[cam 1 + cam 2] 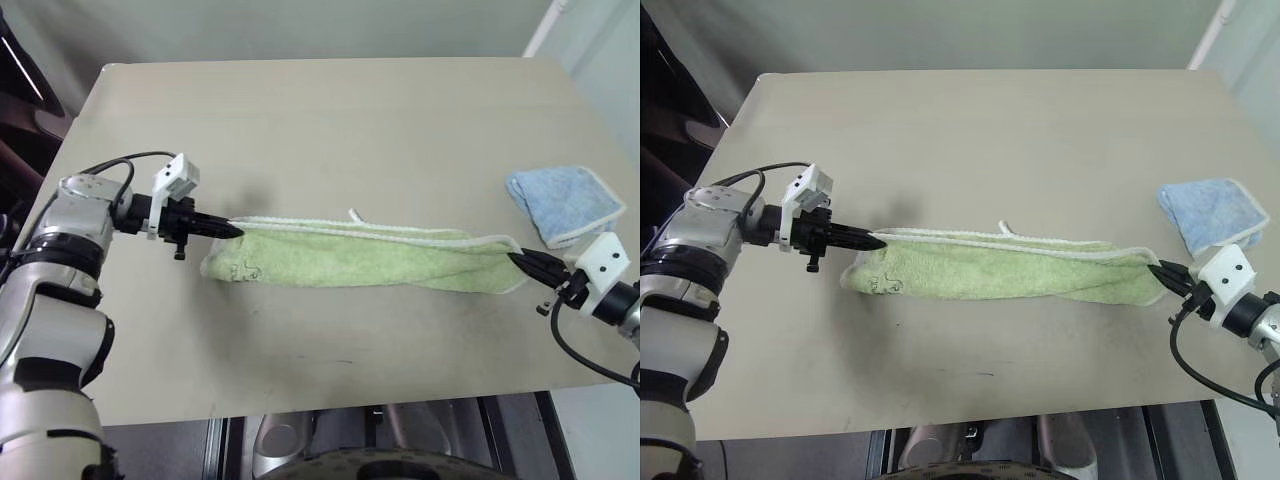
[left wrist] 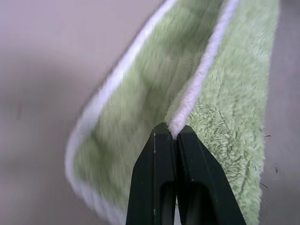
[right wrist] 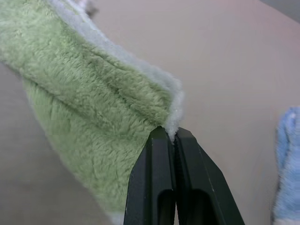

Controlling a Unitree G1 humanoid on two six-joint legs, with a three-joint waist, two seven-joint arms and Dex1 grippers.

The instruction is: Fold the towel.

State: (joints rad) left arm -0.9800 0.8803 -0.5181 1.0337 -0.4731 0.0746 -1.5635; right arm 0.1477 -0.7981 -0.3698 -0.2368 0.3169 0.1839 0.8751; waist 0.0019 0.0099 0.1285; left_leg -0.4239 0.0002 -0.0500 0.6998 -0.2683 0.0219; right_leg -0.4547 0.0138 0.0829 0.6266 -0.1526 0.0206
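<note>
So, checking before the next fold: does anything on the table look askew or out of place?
Nothing stands out. The green towel lies folded into a long strip, each gripper shut on one end's white edging, left, right. A blue towel sits apart.

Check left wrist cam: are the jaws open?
No. The left gripper's jaws are shut on the white edging of the towel, pinching it between the two tips.

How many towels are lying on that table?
2: a green towel stretched across the middle between both tools, and a smaller blue towel folded near the table's right edge.
</note>
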